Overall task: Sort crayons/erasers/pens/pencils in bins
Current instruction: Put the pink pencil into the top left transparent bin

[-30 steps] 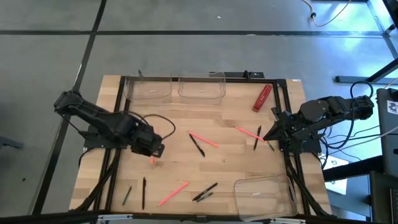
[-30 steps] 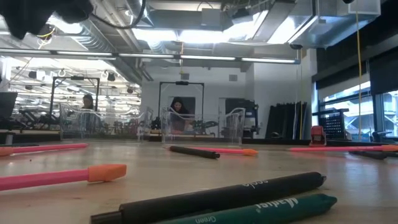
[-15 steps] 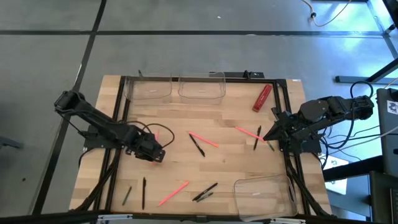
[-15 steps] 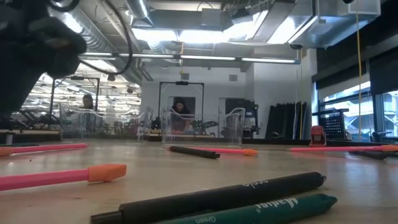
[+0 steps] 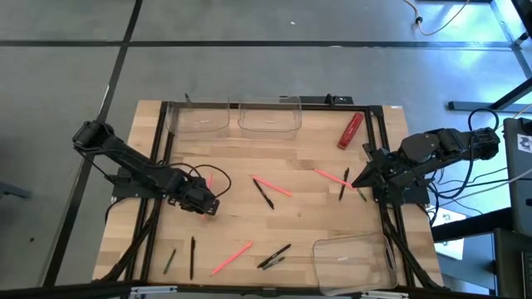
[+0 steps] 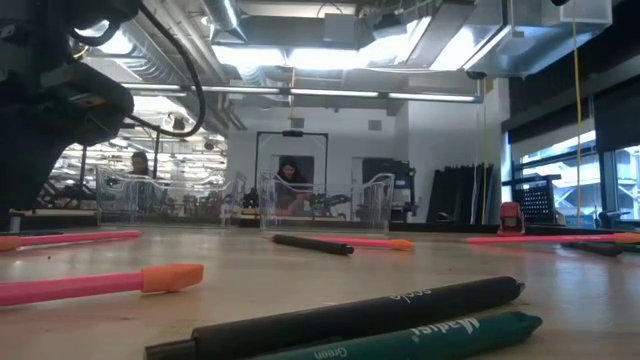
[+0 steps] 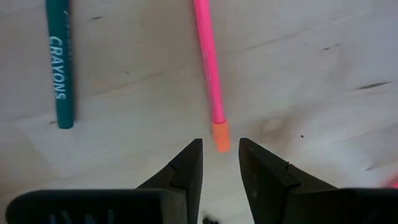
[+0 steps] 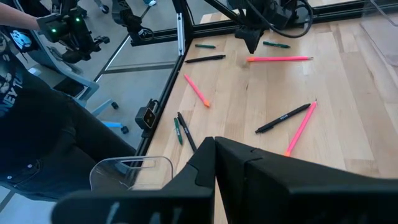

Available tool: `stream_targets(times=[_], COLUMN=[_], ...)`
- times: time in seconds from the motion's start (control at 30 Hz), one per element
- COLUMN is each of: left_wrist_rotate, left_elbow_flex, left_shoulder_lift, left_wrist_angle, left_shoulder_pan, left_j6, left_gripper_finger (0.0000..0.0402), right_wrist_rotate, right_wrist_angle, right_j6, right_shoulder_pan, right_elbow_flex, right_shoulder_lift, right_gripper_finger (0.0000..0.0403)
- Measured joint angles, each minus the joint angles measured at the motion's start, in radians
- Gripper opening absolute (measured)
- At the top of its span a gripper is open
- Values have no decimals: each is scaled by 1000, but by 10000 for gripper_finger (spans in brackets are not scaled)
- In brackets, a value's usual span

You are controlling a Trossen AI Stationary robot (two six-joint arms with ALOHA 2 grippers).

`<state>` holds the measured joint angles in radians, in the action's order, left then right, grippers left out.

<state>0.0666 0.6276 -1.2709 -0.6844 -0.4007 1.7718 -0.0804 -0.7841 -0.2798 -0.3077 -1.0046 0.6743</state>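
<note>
My left gripper (image 7: 221,155) is open and low over the table's left half (image 5: 208,206). Its fingertips stand on either side of the orange eraser end (image 7: 220,137) of a pink pencil (image 7: 208,62), with a gap on each side. A teal crayon (image 7: 60,62) lies beside the pencil. My right gripper (image 5: 359,178) is shut and empty at the table's right side, near a pink pencil (image 5: 331,175) and a black pen (image 5: 342,188). More pink and dark sticks lie flat mid-table (image 5: 271,187) and near the front edge (image 5: 231,258).
Two clear bins (image 5: 199,118) (image 5: 270,116) stand at the far edge, and a third (image 5: 353,254) at the near right. A red oblong thing (image 5: 350,130) lies at the far right. People show in the room behind the table (image 6: 288,175) and beside it (image 8: 37,118).
My left gripper has gone down toward the table over the pink pencil and now hangs low above it. My right arm has kept still.
</note>
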Motion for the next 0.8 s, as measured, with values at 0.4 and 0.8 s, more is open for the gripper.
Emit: stream_targets(times=[0.4, 0.8], left_wrist_rotate=[-23, -25], left_elbow_flex=[-22, -22], left_shoulder_lift=[0, -125], left_wrist_angle=[65, 168], left_shoulder_pan=[-13, -66], left_j6=[0, 28], left_gripper_finger=[96, 96], right_wrist_rotate=[0, 1], right_wrist_angle=[0, 0], right_j6=[0, 0], right_shoulder_pan=[0, 0], right_elbow_flex=[0, 0], right_shoulder_lift=[0, 0], right_gripper_finger=[6, 6])
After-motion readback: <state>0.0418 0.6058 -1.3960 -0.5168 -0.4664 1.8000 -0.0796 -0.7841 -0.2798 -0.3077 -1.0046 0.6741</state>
